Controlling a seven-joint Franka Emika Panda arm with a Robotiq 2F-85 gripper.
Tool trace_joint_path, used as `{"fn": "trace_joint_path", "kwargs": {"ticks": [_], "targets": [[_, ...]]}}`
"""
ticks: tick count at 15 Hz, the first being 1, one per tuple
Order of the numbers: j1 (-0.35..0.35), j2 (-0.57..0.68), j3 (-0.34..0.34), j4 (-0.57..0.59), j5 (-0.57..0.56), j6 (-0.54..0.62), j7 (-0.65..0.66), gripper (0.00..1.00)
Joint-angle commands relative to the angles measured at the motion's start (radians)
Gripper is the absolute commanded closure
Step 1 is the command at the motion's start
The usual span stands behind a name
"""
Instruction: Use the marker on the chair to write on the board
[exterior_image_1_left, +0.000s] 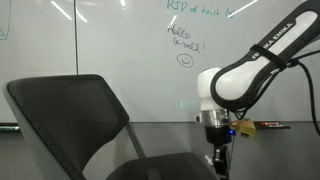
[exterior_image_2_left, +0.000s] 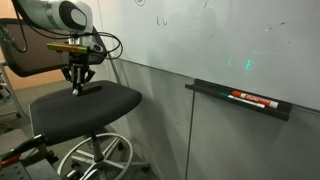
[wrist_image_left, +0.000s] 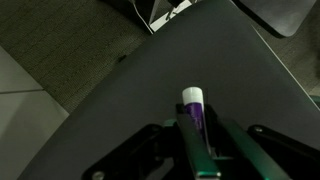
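Observation:
The black office chair shows in both exterior views, backrest (exterior_image_1_left: 70, 110) and seat (exterior_image_2_left: 112, 100). My gripper (exterior_image_2_left: 77, 89) points down at the seat, with its fingertips above the seat surface; it also shows in an exterior view (exterior_image_1_left: 219, 160). In the wrist view my gripper (wrist_image_left: 194, 120) is shut on the marker (wrist_image_left: 192, 103), a slim stick with a white end and a purple body that pokes out between the fingers over the dark seat (wrist_image_left: 120, 100). The white board (exterior_image_1_left: 110, 40) with green handwriting and a smiley stands behind the chair and also shows in an exterior view (exterior_image_2_left: 210, 40).
A red-and-white marker-like item (exterior_image_2_left: 255, 99) lies on the board's black rail (exterior_image_2_left: 215, 91). The chair's chrome wheel base (exterior_image_2_left: 95, 160) stands on the floor below the seat. Carpet and a pale floor strip (wrist_image_left: 60, 50) show past the seat edge.

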Motion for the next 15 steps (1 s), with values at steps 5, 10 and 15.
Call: {"fn": "trace_joint_path", "kwargs": {"ticks": [5, 10, 15], "targets": [[0.035, 0.124, 0.029, 0.039, -0.019, 0.071, 0.032, 0.89], [0.057, 0.176, 0.042, 0.068, -0.018, 0.076, 0.036, 0.89], [0.082, 0.209, 0.069, 0.121, -0.009, 0.082, 0.036, 0.89]]}}
